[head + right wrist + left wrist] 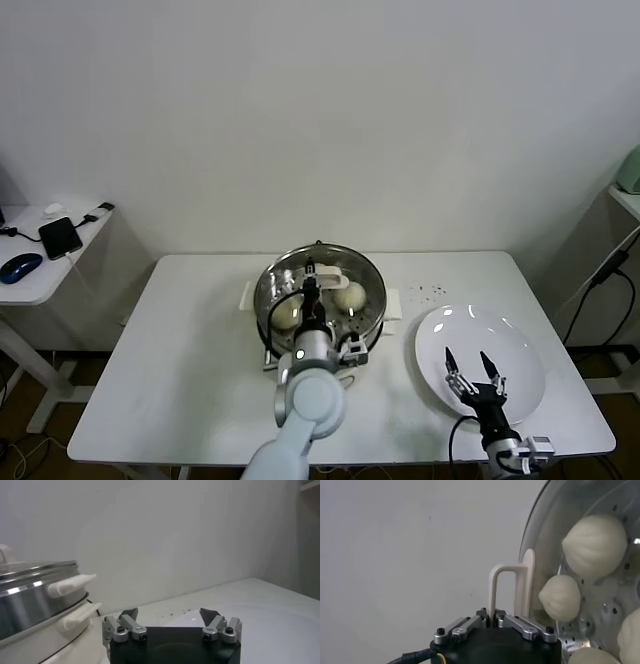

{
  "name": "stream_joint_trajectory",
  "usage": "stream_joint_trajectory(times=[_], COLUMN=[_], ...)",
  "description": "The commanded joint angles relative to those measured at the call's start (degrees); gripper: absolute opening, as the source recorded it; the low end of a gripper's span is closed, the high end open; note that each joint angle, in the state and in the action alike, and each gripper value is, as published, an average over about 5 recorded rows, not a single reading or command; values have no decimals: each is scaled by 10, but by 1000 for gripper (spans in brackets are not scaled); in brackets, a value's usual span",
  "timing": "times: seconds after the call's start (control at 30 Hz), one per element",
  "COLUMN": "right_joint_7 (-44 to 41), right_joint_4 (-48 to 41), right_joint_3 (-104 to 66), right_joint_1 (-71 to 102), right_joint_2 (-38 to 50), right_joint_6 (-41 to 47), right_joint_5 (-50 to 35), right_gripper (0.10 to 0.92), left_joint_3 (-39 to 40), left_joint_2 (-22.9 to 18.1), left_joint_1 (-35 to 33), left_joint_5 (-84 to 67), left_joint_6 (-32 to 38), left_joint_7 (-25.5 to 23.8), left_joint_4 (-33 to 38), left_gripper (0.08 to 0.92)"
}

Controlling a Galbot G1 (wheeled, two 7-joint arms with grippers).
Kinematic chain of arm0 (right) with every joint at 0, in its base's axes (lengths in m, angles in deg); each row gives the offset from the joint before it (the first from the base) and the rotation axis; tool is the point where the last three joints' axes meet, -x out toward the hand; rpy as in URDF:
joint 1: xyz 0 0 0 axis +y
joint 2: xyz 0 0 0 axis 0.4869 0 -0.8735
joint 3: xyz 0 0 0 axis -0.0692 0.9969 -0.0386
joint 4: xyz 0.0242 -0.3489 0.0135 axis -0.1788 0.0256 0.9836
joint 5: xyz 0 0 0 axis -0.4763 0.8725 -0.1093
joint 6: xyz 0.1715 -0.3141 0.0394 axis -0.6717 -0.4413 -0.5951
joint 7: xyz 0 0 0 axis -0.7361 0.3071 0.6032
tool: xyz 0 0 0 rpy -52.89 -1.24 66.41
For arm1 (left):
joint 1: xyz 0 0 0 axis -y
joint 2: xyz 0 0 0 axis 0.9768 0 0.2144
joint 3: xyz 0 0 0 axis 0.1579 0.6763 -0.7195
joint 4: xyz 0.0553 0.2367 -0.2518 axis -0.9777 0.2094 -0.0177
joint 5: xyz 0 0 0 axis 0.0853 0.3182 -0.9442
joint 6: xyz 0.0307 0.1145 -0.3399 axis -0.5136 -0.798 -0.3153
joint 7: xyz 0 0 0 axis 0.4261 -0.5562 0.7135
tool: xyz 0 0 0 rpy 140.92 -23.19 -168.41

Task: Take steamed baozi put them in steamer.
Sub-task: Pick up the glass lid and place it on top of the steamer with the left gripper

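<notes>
Over the steamer (320, 290) my left hand (311, 277) is clenched on the beige handle (506, 587) of the glass lid (540, 555). Only its wrist view shows four baozi (595, 545) through the glass; from the head view I count two. My right hand (470, 371) hangs released above the white plate (520, 350) on the desk (180, 350).

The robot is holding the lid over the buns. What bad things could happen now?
1. The left end effector pinches only the thin handle of the glass lid. It might slip, and the lid could drop onto the baozi.
2. If the lid comes down off-centre, its edge could catch the rim of the steamer and sit crooked.

The right end effector waits open over the plate, too far off to help.
</notes>
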Motion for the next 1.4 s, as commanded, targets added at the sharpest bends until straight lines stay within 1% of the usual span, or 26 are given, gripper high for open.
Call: stream_joint_trajectory(times=[0.03,0.53,0.97,1.1,1.2,1.4], right_joint_7=[0,0,0,0,0,0], right_joint_4=[1,-1,-3,-3,-3,-3], right_joint_3=[0,2,4,4,4,4], right_joint_1=[-1,-1,-2,-1,-2,-2], right_joint_2=[0,-1,-2,-1,-1,-1], right_joint_6=[0,-1,-3,-3,-3,-3], right_joint_5=[0,1,1,1,1,1], right_gripper=[823,823,823,823,823,823], left_joint_3=[-3,-4,-6,-5,-5,-2], left_joint_2=[-27,-27,-25,-21,-18,-5], left_joint_1=[-1,-6,-10,-13,-19,-41], left_joint_5=[6,-2,-6,-7,-9,-20], left_joint_6=[6,6,9,20,27,34], left_joint_7=[3,5,22,27,25,6], left_joint_4=[-4,-6,-12,-7,3,47], left_gripper=[166,166,166,175,231,404])
